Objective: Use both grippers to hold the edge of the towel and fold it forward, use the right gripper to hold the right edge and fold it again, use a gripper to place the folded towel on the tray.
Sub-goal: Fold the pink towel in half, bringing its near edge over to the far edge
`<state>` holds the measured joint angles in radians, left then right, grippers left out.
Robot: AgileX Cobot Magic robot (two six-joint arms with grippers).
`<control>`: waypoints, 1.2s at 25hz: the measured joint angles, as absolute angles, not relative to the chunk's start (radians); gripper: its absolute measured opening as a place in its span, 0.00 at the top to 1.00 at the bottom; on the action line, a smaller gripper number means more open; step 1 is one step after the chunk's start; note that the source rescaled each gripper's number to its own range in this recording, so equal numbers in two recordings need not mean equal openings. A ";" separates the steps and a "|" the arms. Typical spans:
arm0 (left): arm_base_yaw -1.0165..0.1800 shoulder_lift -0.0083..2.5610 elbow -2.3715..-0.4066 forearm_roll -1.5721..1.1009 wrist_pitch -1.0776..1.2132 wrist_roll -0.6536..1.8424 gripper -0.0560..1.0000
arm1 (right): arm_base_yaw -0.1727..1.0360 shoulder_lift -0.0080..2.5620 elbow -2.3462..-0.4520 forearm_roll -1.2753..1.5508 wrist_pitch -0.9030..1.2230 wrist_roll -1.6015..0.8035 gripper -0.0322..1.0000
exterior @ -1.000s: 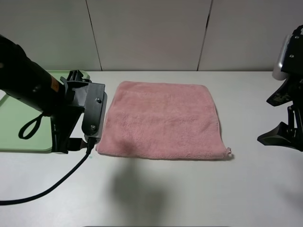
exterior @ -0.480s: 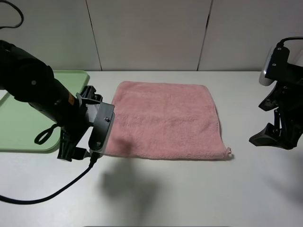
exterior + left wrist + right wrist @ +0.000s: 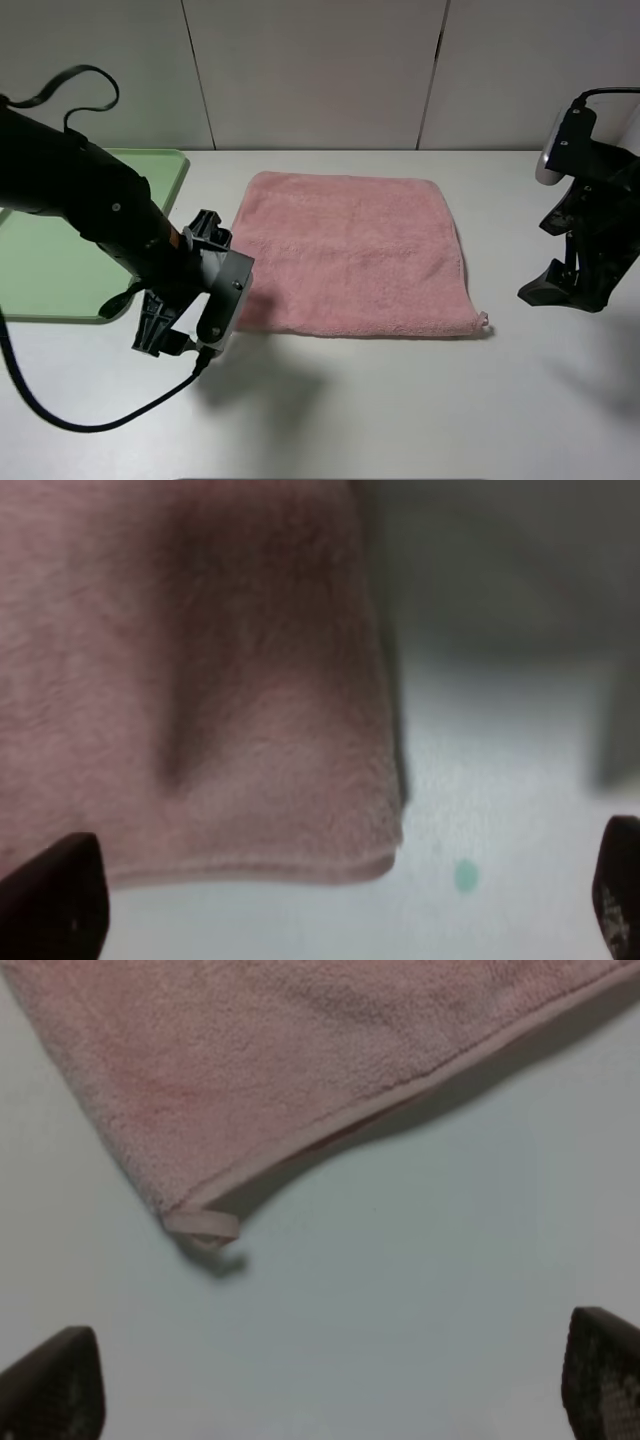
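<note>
Your left pincer hung wide open and empty over the near left corner of the towel. Your right pincer, equally spread and holding nothing, stood off to the side of the near right corner, short of the corner loop. The towel lay flat on the counter between the arms, with the tray beyond its left side, so I judged you were on the approach for the first fold. The next move called for bringing the right pincer in, setting both down on the near hem, clenching, then carrying it forward to the far hem.
</note>
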<state>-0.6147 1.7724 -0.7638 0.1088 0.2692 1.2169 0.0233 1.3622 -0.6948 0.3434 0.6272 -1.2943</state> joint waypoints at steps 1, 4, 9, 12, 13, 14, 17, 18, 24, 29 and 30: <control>-0.615 1.787 -0.764 0.109 0.256 1.222 0.03 | 0.023 1.362 -0.695 0.343 0.625 -1.294 0.00; -0.615 1.828 -0.764 0.109 0.229 1.251 0.03 | 0.023 1.362 -0.695 0.343 0.620 -1.296 0.00; -0.615 1.859 -0.766 0.108 0.224 1.318 0.03 | 0.023 1.362 -0.695 0.343 0.612 -1.297 0.00; -0.615 1.861 -0.768 0.106 0.221 1.336 0.04 | 0.023 1.362 -0.695 0.343 0.608 -1.297 0.00; -0.615 1.861 -0.768 0.106 0.216 1.339 0.04 | 0.023 1.362 -0.695 0.343 0.606 -1.297 0.00; -0.615 1.861 -0.768 0.106 0.207 1.340 0.05 | 0.023 1.362 -0.695 0.343 0.605 -1.297 0.00; -0.615 1.861 -0.768 0.106 0.193 1.342 0.05 | 0.023 1.362 -0.695 0.344 0.605 -1.297 0.00; -0.615 1.861 -0.768 0.106 0.189 1.342 0.06 | 0.023 1.362 -0.695 0.345 0.605 -1.297 0.00; -0.615 1.864 -0.768 0.131 0.171 1.343 0.08 | 0.023 1.362 -0.695 0.347 0.605 -1.297 0.00; -0.615 1.864 -0.769 0.139 0.167 1.343 0.09 | 0.023 1.362 -0.695 0.355 0.605 -1.318 0.00; -0.615 1.864 -0.769 0.139 0.167 1.343 0.10 | 0.023 1.362 -0.695 0.363 0.605 -1.339 0.00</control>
<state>-0.6147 1.8638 -0.7688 0.1394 0.1667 1.3429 0.0233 1.3622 -0.6948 0.3629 0.6048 -1.3386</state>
